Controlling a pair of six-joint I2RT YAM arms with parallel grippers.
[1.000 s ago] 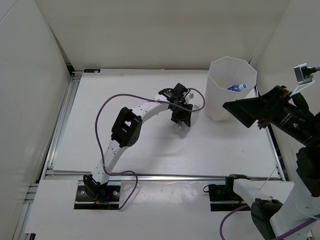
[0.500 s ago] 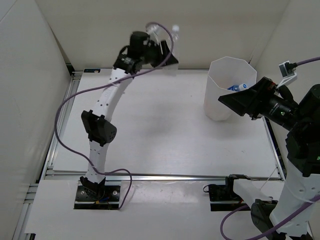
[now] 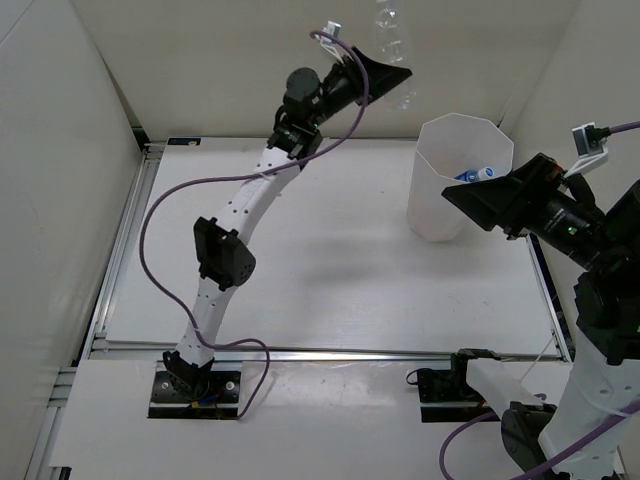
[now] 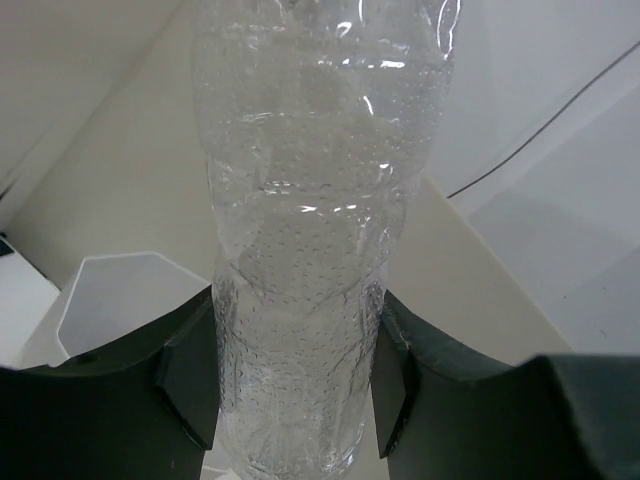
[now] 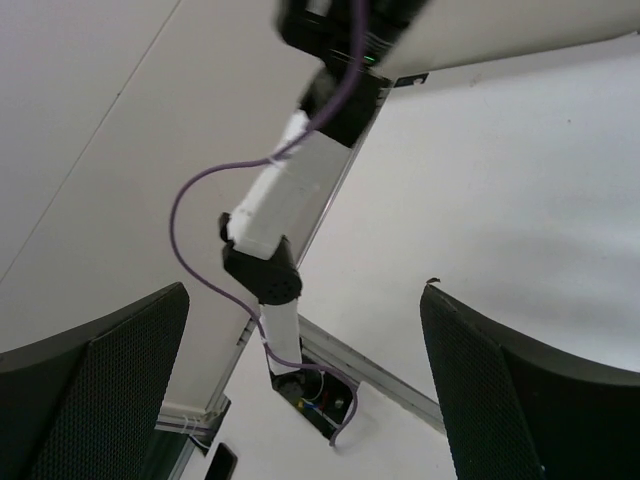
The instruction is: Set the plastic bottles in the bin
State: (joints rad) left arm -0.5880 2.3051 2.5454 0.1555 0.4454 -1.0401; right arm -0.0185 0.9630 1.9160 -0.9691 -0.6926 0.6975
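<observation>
Your left pincer point(image 3: 392, 72) grips a clear bottle point(image 3: 392, 38) in the frame's upper middle, left of the bin point(image 3: 440, 190); your right pincer point(image 3: 480, 212) gapes wide, empty.

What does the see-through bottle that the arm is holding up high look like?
The bottle is clear plastic with no label, wavy ridged sides and tiny dots all over, maybe droplets. Its cap is out of view. The left end effector is shut on it near one end, with a dark finger pressing each side. It is held high above the table and seems roughly upright. It hangs left of the white bin, not yet over it.
</observation>
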